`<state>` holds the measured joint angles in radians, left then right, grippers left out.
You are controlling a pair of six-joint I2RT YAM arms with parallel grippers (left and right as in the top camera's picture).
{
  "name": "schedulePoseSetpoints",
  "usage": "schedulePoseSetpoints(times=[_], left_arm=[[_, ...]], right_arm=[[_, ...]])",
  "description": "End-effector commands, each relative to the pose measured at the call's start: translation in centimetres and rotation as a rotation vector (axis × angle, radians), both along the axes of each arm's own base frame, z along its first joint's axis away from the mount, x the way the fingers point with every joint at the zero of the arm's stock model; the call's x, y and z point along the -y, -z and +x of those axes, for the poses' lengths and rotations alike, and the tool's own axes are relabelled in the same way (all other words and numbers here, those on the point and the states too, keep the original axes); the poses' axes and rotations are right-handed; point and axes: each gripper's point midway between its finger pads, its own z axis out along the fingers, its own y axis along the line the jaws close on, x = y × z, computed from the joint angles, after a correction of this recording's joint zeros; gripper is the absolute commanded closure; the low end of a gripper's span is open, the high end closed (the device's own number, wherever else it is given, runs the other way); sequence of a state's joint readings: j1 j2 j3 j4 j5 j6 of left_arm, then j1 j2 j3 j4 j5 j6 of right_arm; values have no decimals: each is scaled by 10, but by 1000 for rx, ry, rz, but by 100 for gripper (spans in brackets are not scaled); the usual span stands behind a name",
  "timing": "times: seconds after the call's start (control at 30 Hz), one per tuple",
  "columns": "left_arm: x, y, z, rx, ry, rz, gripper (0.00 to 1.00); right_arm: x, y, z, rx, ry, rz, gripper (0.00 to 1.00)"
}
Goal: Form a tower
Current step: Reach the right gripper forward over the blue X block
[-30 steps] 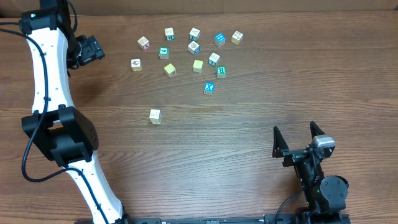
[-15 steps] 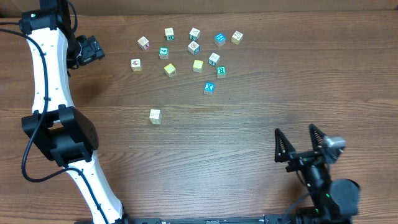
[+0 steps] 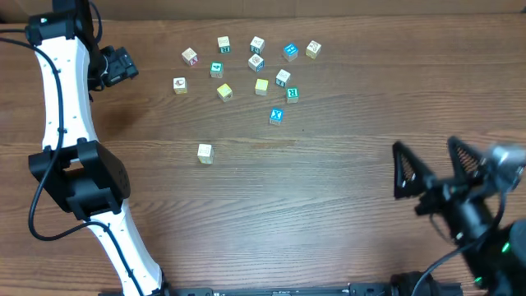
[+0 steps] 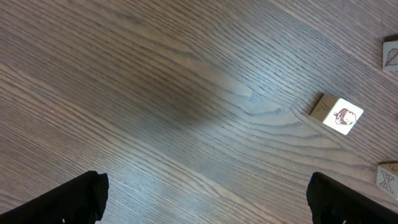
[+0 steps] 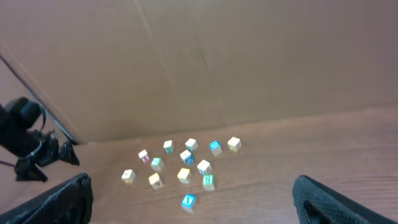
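**Tower not started, both arms empty**

Desk [image 3: 329,205]: bare wood, with all the parts at the far middle.

Left arm [image 3: 66,99] reaches along the left edge. The left fingers [image 4: 208,196] are spread fully wide and hold nothing. They hover over bare wood, with a picture-face cube [image 4: 336,115] ahead and to their right.

Right fingers [image 3: 426,152]: also fully wide and empty, lifted at the near right, well apart from every cube.

Loose cubes [image 3: 256,74] lie scattered in one group. A teal cube [image 3: 275,116] sits on its near edge, and a cream cube [image 3: 205,153] sits alone, nearer than the rest.

Tower: I see none standing. Every cube looks single height.

My read is that we're at the first pick. Suggestions:
- use the lone cream cube as the base, since it has room all round
- pull from the group's outer edge first so neighbours don't get knocked
- square the fingers to flat faces, not corners
- lower straight down, seat face to face, open, then lift straight up
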<state>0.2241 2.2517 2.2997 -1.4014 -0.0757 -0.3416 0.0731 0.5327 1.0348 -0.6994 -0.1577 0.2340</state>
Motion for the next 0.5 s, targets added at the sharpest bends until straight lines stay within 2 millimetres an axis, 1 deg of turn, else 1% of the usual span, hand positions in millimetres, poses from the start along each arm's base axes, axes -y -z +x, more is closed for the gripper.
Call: schedulePoseSetpoints(times=[0.0,0.1,0.23,0.37,0.47], left_arm=[[0,-7,2,18,-9,4,0],[0,-7,2,18,-9,4,0],[0,-7,2,18,-9,4,0],[0,-7,2,18,-9,4,0],[0,-7,2,18,-9,4,0]], right_arm=[[-3,-40,13,-52,-10,-2,0],[-4,-64,27,-130,-11,-12,0],[-6,-83,50,-229,-24,-62,0],[-8,-85,76,-341,-30,-81,0],[-10,-76,100,-429,-32,-87,0]])
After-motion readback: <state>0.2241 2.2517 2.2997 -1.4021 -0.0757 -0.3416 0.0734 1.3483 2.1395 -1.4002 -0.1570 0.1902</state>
